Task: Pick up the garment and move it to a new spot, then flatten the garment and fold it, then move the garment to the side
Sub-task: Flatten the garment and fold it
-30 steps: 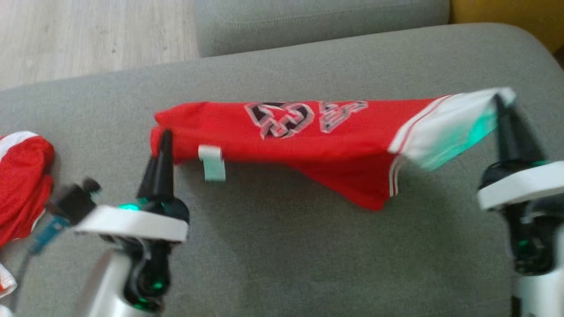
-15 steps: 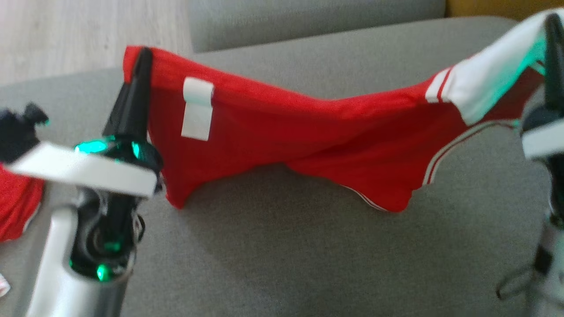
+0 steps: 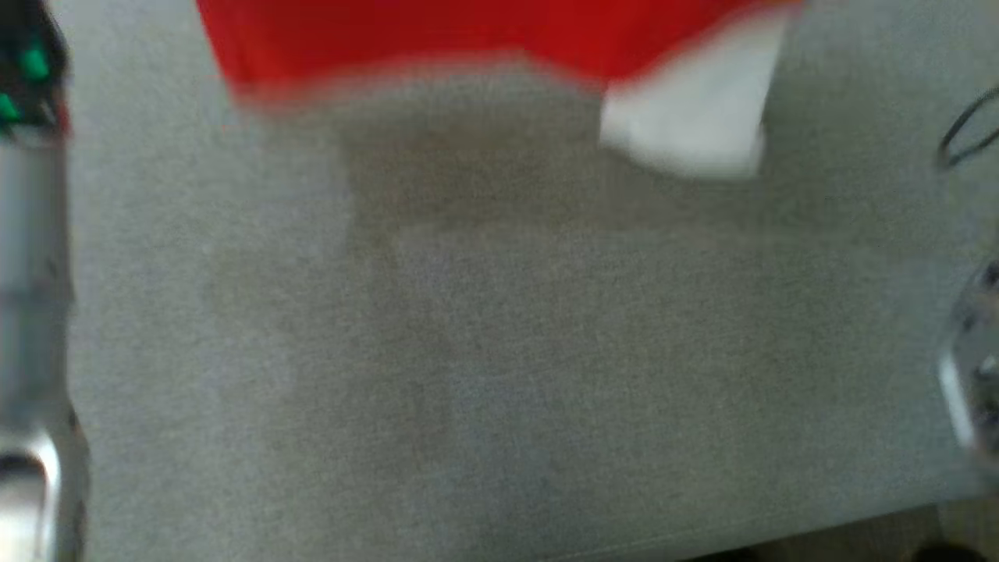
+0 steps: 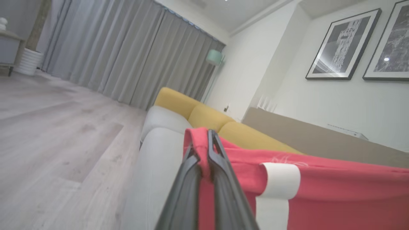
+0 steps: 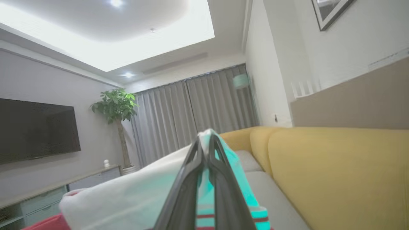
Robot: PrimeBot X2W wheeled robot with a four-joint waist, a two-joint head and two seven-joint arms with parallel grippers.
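- Evidently the garment (image 3: 437, 47) is thin, light and limp. In the head view its blurred red and white lower edge hangs near the top of the picture, over the grey sofa seat (image 3: 499, 351), with a shadow beneath it.
- The left gripper (image 4: 208, 142) has its two fingers pressed together on a red corner of the cloth, with a little fold poking up between the tips.
- The right gripper (image 5: 206, 137) is likewise pinched closed, on the white end, which is tinged teal near the fingers.
- It probably has no stiffness of its own, so only the pull between the two holds spreads it.
- The cloth looks smooth, so a shallow pinch could slip. The hemmed corners seem the best places to hold.
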